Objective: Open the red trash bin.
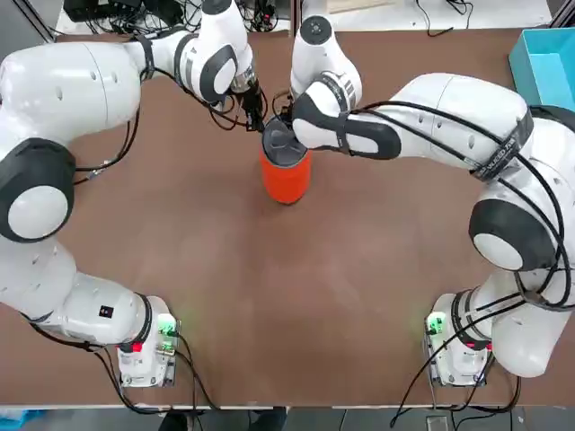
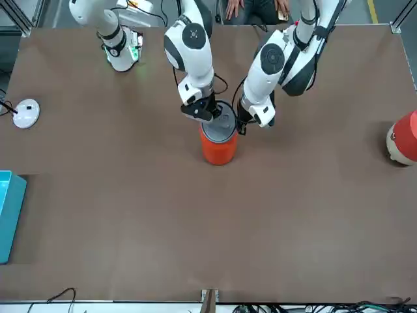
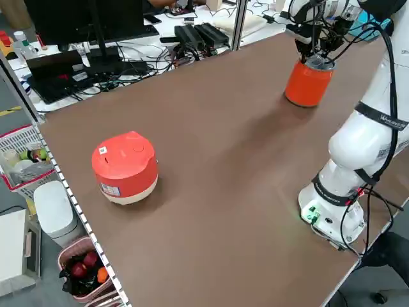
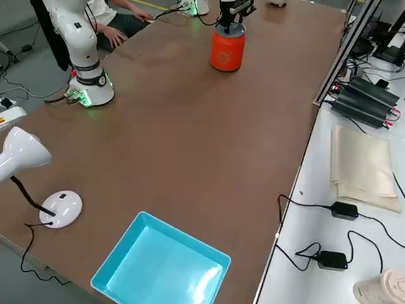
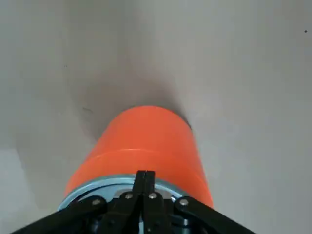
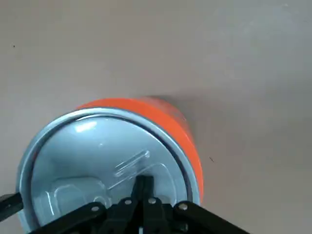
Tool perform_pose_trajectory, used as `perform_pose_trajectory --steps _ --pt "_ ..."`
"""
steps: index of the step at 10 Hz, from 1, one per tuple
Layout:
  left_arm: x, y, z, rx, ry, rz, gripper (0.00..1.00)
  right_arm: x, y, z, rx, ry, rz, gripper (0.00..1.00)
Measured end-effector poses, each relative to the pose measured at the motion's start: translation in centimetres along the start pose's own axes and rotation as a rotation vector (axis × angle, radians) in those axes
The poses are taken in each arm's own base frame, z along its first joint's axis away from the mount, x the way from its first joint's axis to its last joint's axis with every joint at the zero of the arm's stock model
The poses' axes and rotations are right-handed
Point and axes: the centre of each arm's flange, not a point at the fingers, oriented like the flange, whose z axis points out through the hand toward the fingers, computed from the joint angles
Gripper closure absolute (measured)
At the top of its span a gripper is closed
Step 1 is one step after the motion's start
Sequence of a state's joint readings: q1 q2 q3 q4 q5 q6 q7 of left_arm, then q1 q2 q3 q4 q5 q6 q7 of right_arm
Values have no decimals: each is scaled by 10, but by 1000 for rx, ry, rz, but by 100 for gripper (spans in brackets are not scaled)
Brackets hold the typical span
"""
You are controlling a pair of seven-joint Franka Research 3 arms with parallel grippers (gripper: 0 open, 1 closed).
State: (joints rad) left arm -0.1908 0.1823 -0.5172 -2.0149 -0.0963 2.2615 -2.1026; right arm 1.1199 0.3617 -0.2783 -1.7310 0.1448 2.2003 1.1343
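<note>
Red trash bin (image 1: 286,176), a small orange-red cylinder with a round grey swing lid (image 6: 105,165), stands upright toward the far middle of the brown desk (image 1: 296,305), its long axis vertical and the lid facing up, lying level in its rim.

We see the right end effector (image 2: 203,111) directly over the lid, its two fingers clenched together with the tips at or just above the grey surface; we cannot tell whether they touch. Our left end effector (image 2: 244,124) sits at the bin's rim on the robot's left side, fingers likewise pinched together and holding nothing.

Elsewhere on the desk we note a red-and-white rounded rice cooker (image 3: 125,167) near the left edge, a turquoise tray (image 4: 161,266) at the right far corner, and a white lamp base (image 2: 26,113) on the right side. Around the desk we see cables, power bricks, a monitor and a seated person's hands (image 2: 254,9) behind the robot.
</note>
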Motion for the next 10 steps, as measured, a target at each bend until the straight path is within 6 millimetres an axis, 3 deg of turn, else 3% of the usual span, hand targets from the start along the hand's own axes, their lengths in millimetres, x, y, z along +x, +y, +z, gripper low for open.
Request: perform_pose_trajectory --steps 2,6,8,10 --pt "0 0 0 0 0 -1 99 22 2 -19 -23 -8 33 99" --pt "0 0 0 0 0 -1 99 104 33 -113 -34 -30 97 99" --pt "-1 0 -1 1 0 -2 97 142 67 -157 -64 -59 73 98" --pt "-5 6 -23 37 18 5 88 193 127 -207 -47 -58 79 96"
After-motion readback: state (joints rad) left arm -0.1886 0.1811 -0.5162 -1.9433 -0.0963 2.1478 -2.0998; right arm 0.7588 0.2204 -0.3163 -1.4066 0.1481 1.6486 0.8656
